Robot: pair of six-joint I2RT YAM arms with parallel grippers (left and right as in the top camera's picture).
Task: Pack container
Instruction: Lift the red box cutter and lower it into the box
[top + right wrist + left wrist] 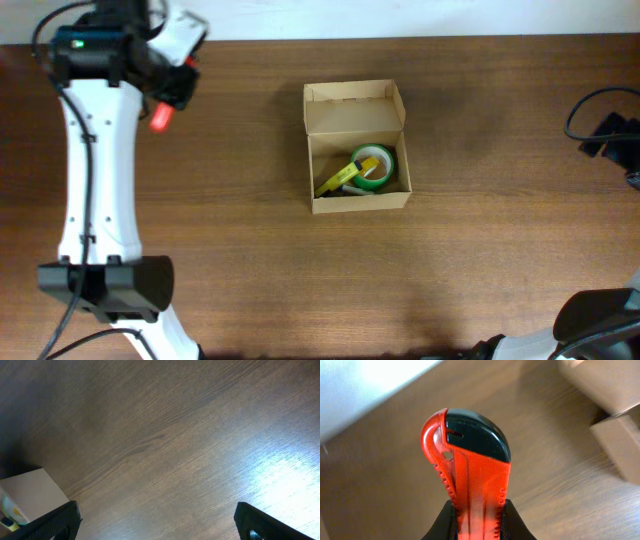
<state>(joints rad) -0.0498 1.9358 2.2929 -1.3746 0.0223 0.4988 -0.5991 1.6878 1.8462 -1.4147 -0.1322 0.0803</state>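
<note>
The container, a tan cardboard box (357, 150) with its flap lid open toward the back, stands at the table's middle. A green tape roll (374, 166) and a yellow marker (338, 178) lie inside. My left gripper (170, 100) is at the far left, shut on a red and black utility knife (472, 475), held above the table left of the box. The box's corner shows in the left wrist view (620, 447). My right gripper (157, 522) is open and empty over bare wood; the box's corner (30, 492) is at its left.
The wooden table (250, 270) carries nothing else loose. The left arm's white link and base (100, 230) stand along the left side. The right arm's base (600, 320) and cables (610, 135) sit at the right edge.
</note>
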